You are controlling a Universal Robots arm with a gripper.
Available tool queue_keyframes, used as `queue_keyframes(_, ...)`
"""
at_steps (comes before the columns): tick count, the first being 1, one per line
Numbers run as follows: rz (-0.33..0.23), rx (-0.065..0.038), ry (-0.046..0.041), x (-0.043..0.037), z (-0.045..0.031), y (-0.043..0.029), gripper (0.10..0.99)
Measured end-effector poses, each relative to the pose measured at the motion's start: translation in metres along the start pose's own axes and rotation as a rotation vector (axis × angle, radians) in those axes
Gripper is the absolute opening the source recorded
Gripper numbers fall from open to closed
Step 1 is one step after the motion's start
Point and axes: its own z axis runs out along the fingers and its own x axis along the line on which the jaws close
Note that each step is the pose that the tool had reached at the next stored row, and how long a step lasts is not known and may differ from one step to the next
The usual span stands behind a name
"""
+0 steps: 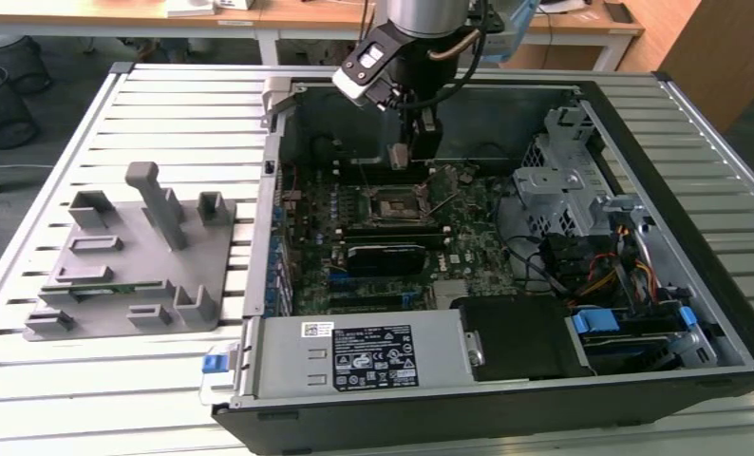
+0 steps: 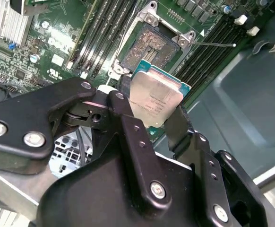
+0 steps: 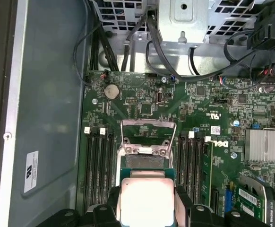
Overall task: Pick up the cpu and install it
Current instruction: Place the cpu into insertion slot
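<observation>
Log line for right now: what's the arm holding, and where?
gripper: shut on silver-topped square cpu with green edge | place: near open black-framed motherboard socket | cpu: held in fingers, not seated

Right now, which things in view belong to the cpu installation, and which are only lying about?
Part of the job:
- the cpu, held in the gripper
- the open socket on the motherboard

Just lying about:
- the grey fixture
- the power supply
- the heatsink
</observation>
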Motion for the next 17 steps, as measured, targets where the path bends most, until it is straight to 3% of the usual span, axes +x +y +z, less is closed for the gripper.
queue_keyframes(10, 0.001, -0.001, -0.0001, -0.0003, 0.0153, -0.0027, 0.537)
queue_keyframes(17, 0.004, -0.007, -0.0004, -0.0005, 0.0279, -0.0067, 0.537)
